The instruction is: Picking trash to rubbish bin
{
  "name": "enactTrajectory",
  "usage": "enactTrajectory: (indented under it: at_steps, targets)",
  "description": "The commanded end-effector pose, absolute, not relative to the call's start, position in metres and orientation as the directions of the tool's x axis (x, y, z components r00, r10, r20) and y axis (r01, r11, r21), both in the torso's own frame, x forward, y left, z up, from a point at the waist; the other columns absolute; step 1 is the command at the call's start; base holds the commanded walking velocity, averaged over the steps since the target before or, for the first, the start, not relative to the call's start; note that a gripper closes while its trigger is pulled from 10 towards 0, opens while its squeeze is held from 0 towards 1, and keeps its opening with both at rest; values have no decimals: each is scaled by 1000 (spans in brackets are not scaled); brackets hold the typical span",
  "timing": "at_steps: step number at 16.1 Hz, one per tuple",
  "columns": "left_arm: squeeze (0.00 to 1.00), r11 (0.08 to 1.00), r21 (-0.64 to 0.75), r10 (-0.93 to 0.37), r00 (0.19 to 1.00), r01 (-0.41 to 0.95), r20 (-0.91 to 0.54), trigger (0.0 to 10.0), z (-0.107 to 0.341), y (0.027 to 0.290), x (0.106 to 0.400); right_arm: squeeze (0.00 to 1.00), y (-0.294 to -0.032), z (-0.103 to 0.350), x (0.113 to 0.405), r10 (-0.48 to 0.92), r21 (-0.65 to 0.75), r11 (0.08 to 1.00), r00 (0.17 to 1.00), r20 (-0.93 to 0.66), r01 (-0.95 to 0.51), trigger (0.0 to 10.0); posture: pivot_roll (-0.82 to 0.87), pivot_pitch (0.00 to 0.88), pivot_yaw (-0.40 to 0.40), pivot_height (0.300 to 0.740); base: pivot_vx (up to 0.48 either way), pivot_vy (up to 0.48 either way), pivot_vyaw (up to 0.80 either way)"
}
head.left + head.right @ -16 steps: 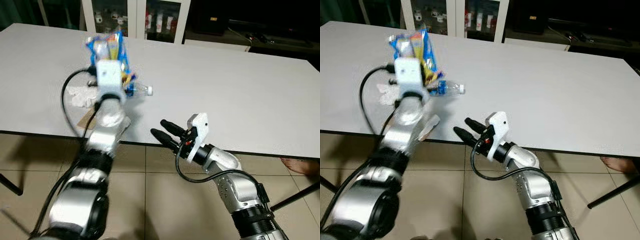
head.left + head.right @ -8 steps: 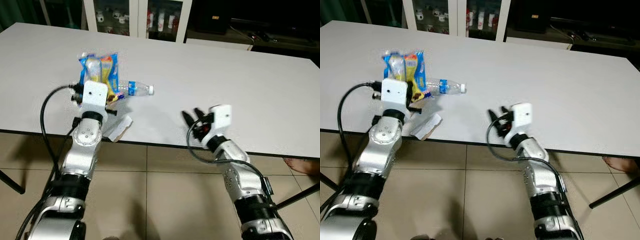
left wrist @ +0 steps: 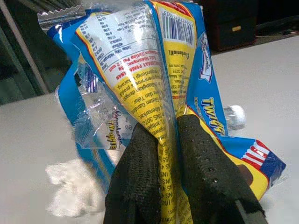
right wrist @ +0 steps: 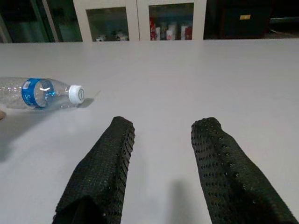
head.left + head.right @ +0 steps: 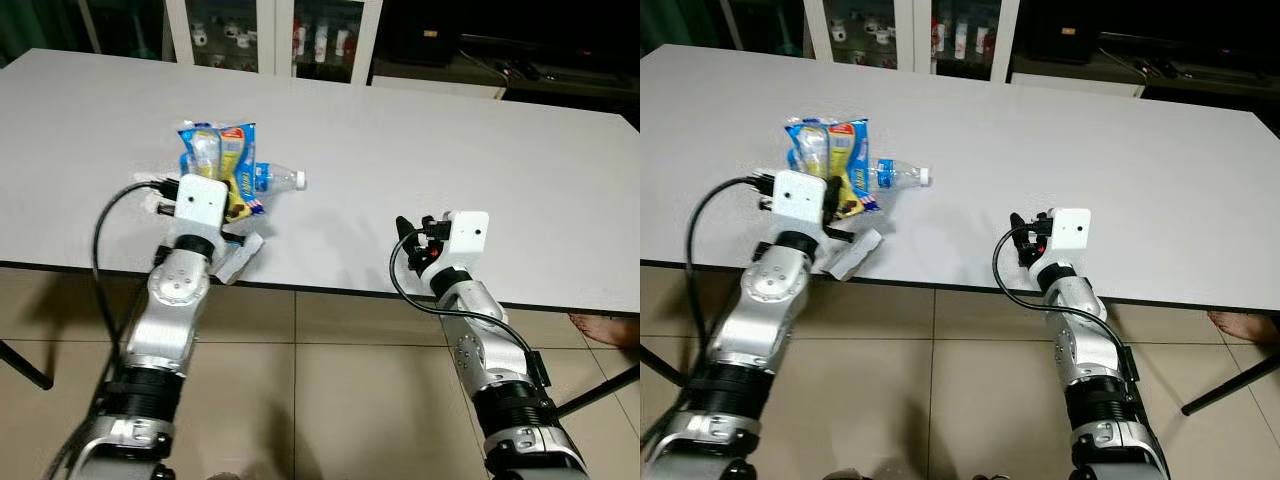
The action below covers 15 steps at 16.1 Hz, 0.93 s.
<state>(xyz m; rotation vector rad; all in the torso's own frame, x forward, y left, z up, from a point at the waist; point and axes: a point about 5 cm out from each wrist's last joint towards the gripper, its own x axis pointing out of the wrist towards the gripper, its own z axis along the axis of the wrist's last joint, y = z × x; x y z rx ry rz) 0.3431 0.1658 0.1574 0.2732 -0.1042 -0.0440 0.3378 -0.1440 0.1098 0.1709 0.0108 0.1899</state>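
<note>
Change since earlier: the left gripper (image 3: pixel 161 186) has carried the blue and yellow plastic snack wrapper (image 5: pixel 222 160) a little toward the robot's right, so the packet now overlaps the bottle's base; the right gripper (image 4: pixel 161 182) has moved forward and to the robot's right and turned to point straight ahead over the table edge.
Snack wrapper: crinkled, shiny, printed with a barcode and small text; held upright above the white table (image 5: pixel 480 150), near its front edge on the robot's left side.
Left gripper: its two black fingers (image 3: pixel 140 182) are pressed together on the wrapper's lower part, pinching the yellow panel between them; the white wrist block (image 5: pixel 200 201) sits just below the packet in the head views.
Clear plastic bottle with blue label and white cap (image 4: pixel 44 92): lying on its side on the table just behind and to the right of the wrapper, cap pointing toward the robot's right.
Crumpled white paper (image 3: pixel 77 189): lying on the table beside the wrapper, on the robot's left of it.
Folded brown and white card piece (image 5: pixel 852 253): flat on the table at the front edge, partly under the left wrist.
Right gripper: hovers at the table's front edge, well apart from the bottle; its fingers are spread with a clear gap and hold nothing.
Surroundings: white glass-door cabinet (image 5: pixel 272 35) with small items behind the table; beige tiled floor (image 5: pixel 330 400) below.
</note>
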Motion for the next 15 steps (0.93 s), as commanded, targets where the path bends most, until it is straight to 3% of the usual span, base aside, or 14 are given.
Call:
enactTrajectory:
  at_steps: [1, 5, 15]
  targets:
    - [0, 962, 267, -77, 994, 56, 72, 10000, 153, 159, 342, 0, -146, 113, 340, 170, 160, 972, 985, 18, -171, 10000, 9, 16, -69, 740, 0, 0, 0]
    - [0, 965, 254, -82, 995, 63, 64, 10000, 153, 154, 342, 0, -148, 110, 339, 148, 163, 976, 989, 11, -148, 10000, 4, 11, -66, 740, 0, 156, 0]
    - [0, 962, 264, -82, 995, 67, 49, 10000, 152, 150, 343, 0, -145, 106, 337, 152, 170, 974, 988, 8, -151, 10000, 0, 0, -61, 740, 0, 431, 0]
